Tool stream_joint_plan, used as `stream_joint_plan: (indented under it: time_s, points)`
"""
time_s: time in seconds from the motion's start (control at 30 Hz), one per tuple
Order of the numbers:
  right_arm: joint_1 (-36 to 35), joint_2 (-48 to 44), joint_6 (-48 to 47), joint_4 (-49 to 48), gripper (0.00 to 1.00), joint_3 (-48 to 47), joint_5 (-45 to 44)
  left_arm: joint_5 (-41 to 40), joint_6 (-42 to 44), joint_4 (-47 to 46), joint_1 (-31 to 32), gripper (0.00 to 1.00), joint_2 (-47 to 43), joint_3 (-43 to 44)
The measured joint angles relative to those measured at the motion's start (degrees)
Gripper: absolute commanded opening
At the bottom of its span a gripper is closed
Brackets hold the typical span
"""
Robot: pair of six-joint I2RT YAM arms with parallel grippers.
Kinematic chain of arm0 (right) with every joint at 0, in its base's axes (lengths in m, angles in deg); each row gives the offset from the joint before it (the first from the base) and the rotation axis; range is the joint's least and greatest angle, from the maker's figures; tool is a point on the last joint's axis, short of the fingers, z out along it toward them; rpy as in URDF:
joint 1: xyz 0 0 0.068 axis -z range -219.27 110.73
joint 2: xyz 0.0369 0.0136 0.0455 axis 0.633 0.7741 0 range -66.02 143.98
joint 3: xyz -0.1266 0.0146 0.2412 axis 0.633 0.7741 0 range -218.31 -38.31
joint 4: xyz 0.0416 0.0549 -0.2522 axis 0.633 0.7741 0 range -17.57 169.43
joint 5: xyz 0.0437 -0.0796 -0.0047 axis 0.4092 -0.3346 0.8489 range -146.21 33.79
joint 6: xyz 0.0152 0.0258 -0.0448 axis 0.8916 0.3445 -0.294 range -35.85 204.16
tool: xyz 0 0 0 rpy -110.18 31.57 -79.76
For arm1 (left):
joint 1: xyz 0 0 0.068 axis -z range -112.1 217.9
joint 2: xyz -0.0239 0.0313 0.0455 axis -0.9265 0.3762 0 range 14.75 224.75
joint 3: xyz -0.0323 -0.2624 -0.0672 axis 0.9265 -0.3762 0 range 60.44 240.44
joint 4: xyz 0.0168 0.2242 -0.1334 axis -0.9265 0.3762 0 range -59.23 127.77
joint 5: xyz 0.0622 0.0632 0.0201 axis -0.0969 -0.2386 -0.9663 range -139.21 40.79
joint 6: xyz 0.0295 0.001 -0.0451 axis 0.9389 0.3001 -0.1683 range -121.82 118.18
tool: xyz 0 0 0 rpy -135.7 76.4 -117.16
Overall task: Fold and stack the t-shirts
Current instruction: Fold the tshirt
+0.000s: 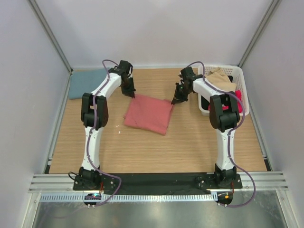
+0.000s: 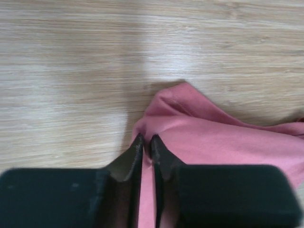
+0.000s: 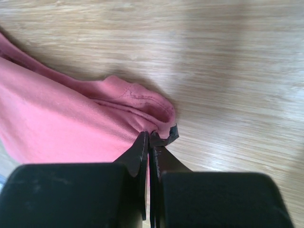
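The salmon-red t-shirt (image 1: 149, 114) lies folded in the middle of the table. My left gripper (image 1: 129, 91) is shut on its far left corner, and the cloth (image 2: 213, 137) shows pinched between the jaws in the left wrist view. My right gripper (image 1: 176, 98) is shut on its far right corner, where the hem (image 3: 142, 102) bunches at the fingertips in the right wrist view. The teal-blue t-shirt (image 1: 87, 83) lies folded flat at the far left corner of the table, apart from both grippers.
A white basket (image 1: 236, 78) at the far right holds tan and pink cloth. White walls close in the back and both sides. A black strip and metal rail run along the near edge by the arm bases.
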Motion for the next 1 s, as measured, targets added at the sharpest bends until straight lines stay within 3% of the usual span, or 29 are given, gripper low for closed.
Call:
stream_joint_plan:
  time_s: [0.1,0.2,0.23,0.3,0.43,0.53,0.6,0.67,0.77,0.9,1.0]
  points:
    - [0.0,1.1,-1.5,2.2,0.08,-2.3,-2.3,-1.9,0.1,0.5,0.0,0.40,0.0,0.5]
    - [0.3,2.9,-3.5,4.7,0.13,-6.1,-5.2,-4.4,-0.2,1.3,-0.1,0.46,-0.3,1.0]
    - [0.3,3.4,-4.4,6.0,0.21,-7.5,-6.3,-5.4,-0.2,1.8,-0.1,0.48,-0.6,1.0]
    - [0.5,3.6,-5.6,7.5,0.35,-9.2,-8.4,-6.8,-0.2,2.8,-0.2,0.49,-1.5,1.0]
    - [0.8,3.6,-7.4,9.7,0.50,-11.3,-10.9,-7.4,-0.4,4.4,-0.2,0.43,-7.9,-1.5]
    - [0.7,3.1,-8.3,11.3,0.52,-11.4,-11.9,-5.5,-1.4,3.1,0.5,0.39,-16.2,-6.9]
    - [0.2,2.3,-8.5,12.9,0.53,-11.4,-12.2,-2.9,-2.5,1.4,1.7,0.30,-22.4,-12.2]
    - [-0.5,1.1,-8.3,13.8,0.52,-11.3,-10.8,0.3,-3.8,0.0,3.1,0.22,-26.3,-16.2]
    - [-2.1,-2.8,-6.8,12.6,0.48,-7.9,-5.3,5.0,-6.0,-3.2,5.1,0.18,-26.4,-20.6]
    - [-5.5,-9.3,-2.7,6.5,0.08,2.0,6.7,9.6,-8.8,-6.4,5.7,0.15,-22.4,-27.3]
    - [-7.6,-11.0,1.2,-0.4,0.02,10.6,15.3,10.5,-10.3,-7.5,5.4,0.15,-18.8,-30.6]
